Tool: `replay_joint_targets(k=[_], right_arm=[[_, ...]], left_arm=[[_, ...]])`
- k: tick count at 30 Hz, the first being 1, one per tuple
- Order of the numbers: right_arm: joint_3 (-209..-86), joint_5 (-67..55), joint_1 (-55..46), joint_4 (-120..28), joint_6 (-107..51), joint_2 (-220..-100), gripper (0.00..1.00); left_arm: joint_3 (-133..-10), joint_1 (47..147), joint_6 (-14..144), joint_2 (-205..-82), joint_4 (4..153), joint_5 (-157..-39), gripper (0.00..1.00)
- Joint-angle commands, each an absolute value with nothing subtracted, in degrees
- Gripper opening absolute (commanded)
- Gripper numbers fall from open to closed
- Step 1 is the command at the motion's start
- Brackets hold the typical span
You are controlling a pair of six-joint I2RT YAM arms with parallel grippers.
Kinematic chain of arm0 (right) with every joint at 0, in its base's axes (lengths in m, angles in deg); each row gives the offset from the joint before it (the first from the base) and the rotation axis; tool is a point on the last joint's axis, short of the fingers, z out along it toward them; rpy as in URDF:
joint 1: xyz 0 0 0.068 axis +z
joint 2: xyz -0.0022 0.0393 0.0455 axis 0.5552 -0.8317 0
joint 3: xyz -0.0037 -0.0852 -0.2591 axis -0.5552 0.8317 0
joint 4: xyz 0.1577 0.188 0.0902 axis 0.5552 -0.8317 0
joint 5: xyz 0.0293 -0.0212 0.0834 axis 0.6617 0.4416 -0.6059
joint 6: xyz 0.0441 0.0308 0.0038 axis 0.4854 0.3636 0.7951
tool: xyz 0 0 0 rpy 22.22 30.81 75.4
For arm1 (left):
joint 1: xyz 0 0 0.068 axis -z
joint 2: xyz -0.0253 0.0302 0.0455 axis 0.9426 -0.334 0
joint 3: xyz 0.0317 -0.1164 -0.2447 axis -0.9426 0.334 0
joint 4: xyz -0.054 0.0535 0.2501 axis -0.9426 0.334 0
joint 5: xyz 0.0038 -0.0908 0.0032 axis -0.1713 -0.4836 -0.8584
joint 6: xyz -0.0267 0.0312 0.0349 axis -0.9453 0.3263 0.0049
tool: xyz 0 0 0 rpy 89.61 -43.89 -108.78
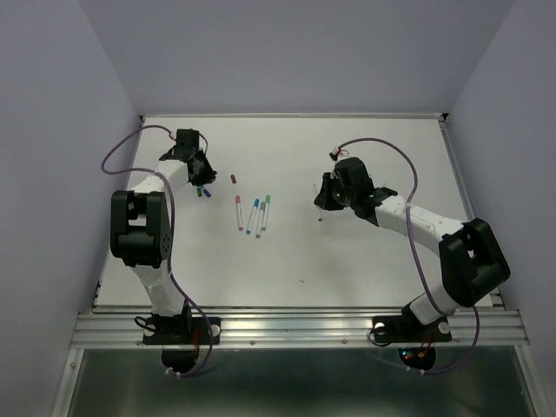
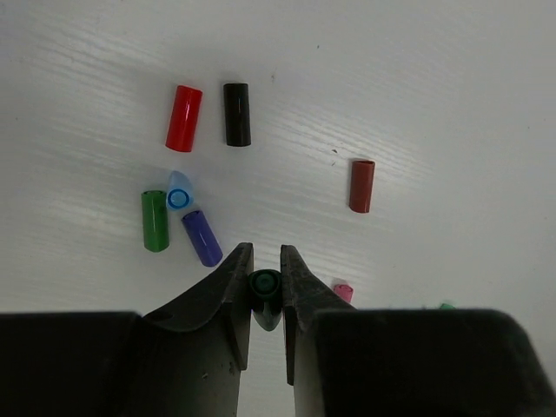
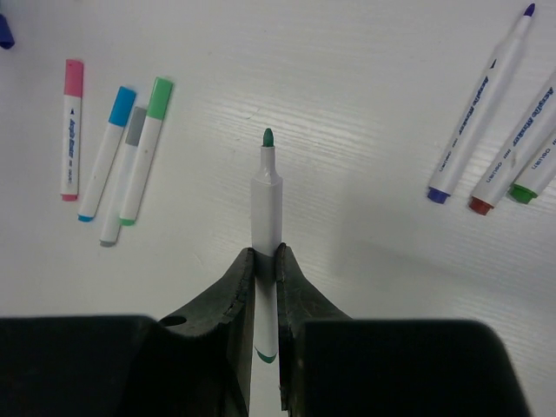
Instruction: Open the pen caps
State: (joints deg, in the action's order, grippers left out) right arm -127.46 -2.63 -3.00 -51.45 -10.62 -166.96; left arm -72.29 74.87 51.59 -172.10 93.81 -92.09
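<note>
My left gripper (image 2: 266, 252) is shut on a dark green pen cap (image 2: 265, 287), held just above the table. Loose pen caps lie beyond it: red (image 2: 183, 118), black (image 2: 236, 114), brown (image 2: 361, 185), green (image 2: 155, 221), light blue (image 2: 179, 193) and purple (image 2: 343, 292). My right gripper (image 3: 267, 252) is shut on a white pen (image 3: 268, 195) whose bare green tip points away. Several capped pens (image 3: 113, 152) lie to its left. Three uncapped pens (image 3: 495, 130) lie to its right. From above, the left gripper (image 1: 201, 169) is at the back left and the right gripper (image 1: 323, 204) is right of centre.
The capped pens (image 1: 252, 215) lie in a row in the middle of the white table (image 1: 295, 261), between the two arms. The brown cap (image 1: 234, 178) lies alone just behind them. Purple walls close in the table on both sides and at the back.
</note>
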Motion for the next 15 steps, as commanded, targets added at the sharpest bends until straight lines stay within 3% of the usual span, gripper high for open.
replay_joint_targets(k=[1, 10, 15], right_arm=[[-130.3, 0.9, -3.3, -52.0, -10.7, -166.3, 0.01], [-130.4, 1.6, -3.8, -52.7, -10.5, -166.9, 0.01], [-130.3, 3.0, -4.4, -53.5, -10.5, -166.4, 0.01]], left_arm=[[-75.1, 74.8, 52.6, -172.4, 94.2, -90.1, 0.27], [-75.6, 74.8, 52.8, -174.2, 94.5, -88.0, 0.47], [-75.5, 74.8, 52.9, -174.2, 94.6, -88.2, 0.49]])
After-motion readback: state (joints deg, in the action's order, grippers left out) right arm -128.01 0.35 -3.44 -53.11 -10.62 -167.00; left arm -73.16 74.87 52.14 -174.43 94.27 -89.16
